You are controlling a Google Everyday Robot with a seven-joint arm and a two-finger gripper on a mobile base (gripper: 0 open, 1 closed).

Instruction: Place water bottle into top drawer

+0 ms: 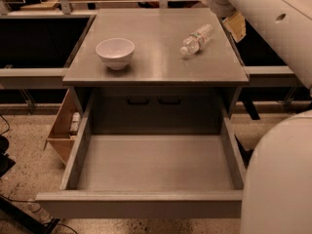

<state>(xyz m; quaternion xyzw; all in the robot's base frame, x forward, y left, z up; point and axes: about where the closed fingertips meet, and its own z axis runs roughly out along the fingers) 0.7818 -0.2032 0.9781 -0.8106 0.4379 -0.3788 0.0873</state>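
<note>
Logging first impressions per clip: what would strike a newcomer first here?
The top drawer, pulled wide open, fills the lower half. On the cabinet top behind it, a water bottle lies on its side at right and a white bowl stands at left. The white arm looms at right, its gripper by the top's far right corner, apart from the bottle.
</note>
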